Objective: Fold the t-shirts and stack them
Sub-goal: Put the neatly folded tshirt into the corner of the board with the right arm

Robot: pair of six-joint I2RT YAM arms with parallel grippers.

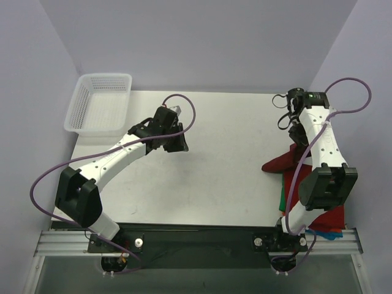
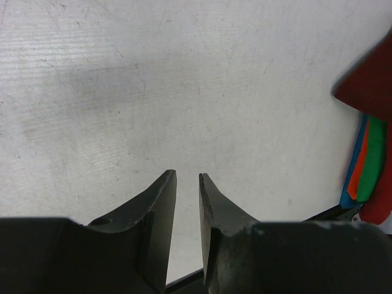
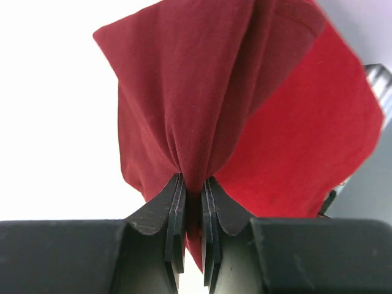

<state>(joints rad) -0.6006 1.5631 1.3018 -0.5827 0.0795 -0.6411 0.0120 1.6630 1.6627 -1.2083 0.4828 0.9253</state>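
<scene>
My right gripper (image 3: pixel 193 179) is shut on a bunched fold of the dark maroon t-shirt (image 3: pixel 184 92), which hangs from its jaws above the table. Behind that cloth lies the brighter red t-shirt (image 3: pixel 306 141). From above, the maroon t-shirt (image 1: pixel 283 163) trails from the right gripper (image 1: pixel 296 139) at the table's right side. A strip of the green t-shirt (image 1: pixel 282 199) and the red t-shirt (image 1: pixel 329 217) show beside the right arm. My left gripper (image 2: pixel 187 174) hovers over bare table with a narrow gap between its fingers and nothing in it. From above, the left gripper (image 1: pixel 175 139) is left of centre.
A white mesh basket (image 1: pixel 98 104) stands at the table's back left corner. In the left wrist view, the maroon cloth (image 2: pixel 370 79), the green cloth (image 2: pixel 375 158) and a blue strip (image 2: pixel 350 187) sit at the right edge. Walls close in behind and on both sides.
</scene>
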